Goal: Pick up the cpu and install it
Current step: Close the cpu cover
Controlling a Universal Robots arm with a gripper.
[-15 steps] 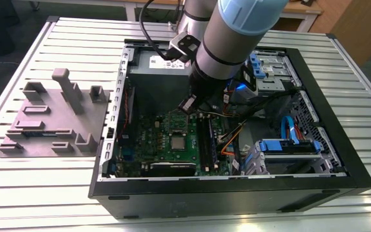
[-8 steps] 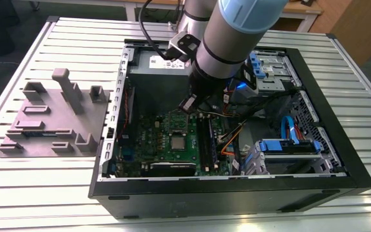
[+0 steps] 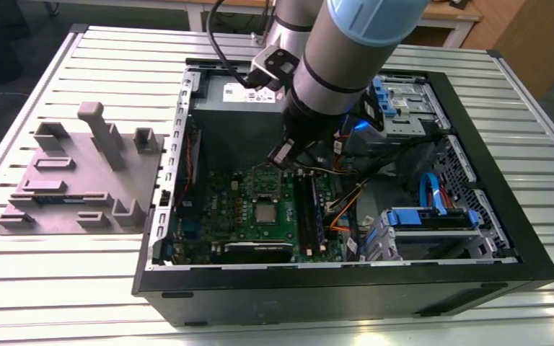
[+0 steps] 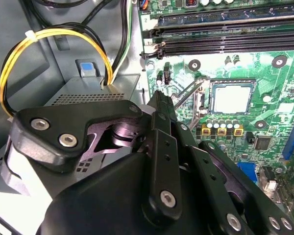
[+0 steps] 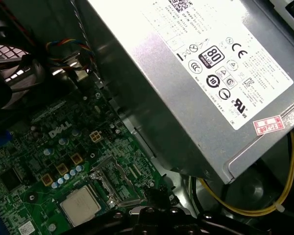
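Your jaws (image 4: 159, 95) look pinched together on nothing just above the motherboard (image 4: 264, 127), while the cpu (image 4: 232, 97) already lies flat in its socket, a light, stiff, fragile chip best taken by its bare edges.

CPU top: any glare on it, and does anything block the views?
Second wrist view: the cpu top reflects pale but stays distinct, and the end effector body covers the foreground. First wrist view: cpu evenly lit. Exterior view: the arm overhangs the case.
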